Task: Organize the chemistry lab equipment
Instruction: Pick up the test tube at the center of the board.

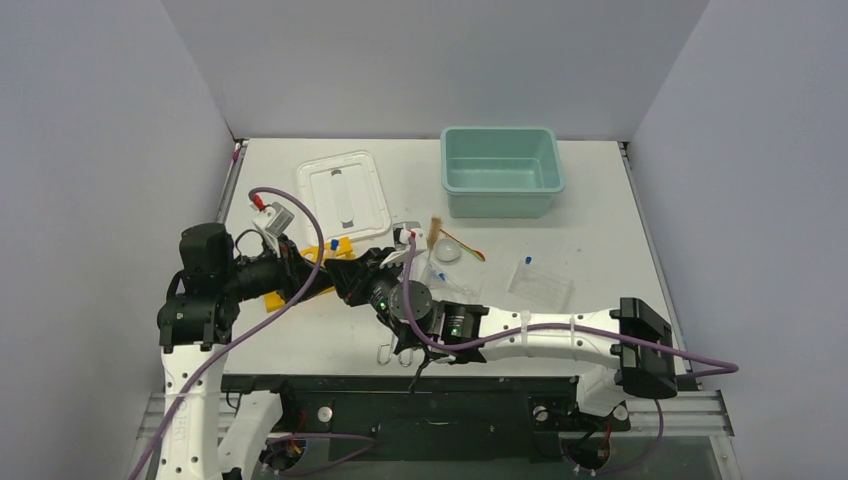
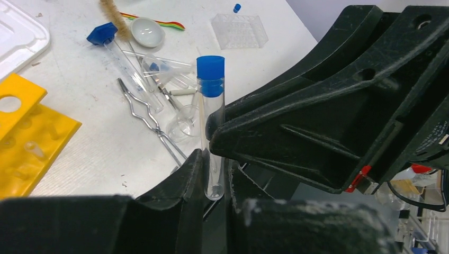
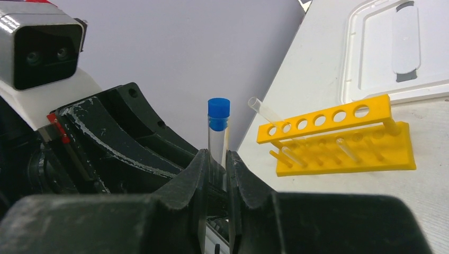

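A clear glass vial with a blue cap (image 2: 211, 100) stands upright in the air, and both grippers hold it. My left gripper (image 2: 214, 172) is shut on its rounded lower end. My right gripper (image 3: 216, 159) is shut on the same vial (image 3: 218, 132) further up, its black fingers (image 2: 296, 132) crossing over the left ones. The two grippers meet left of the table's centre (image 1: 375, 288). The yellow holed rack (image 3: 339, 140) lies to the left with one glass tube (image 3: 266, 113) slanting out of it. Another blue-capped vial (image 2: 124, 61), metal tongs (image 2: 150, 117), a round dish (image 2: 147, 32) and a brush (image 2: 111, 13) lie on the table.
The teal tub (image 1: 500, 172) stands at the back, with the white lid (image 1: 343, 195) to its left. A clear well plate (image 1: 540, 285) lies at the right. Loop handles of metal (image 1: 392, 352) lie by the near edge under the right arm.
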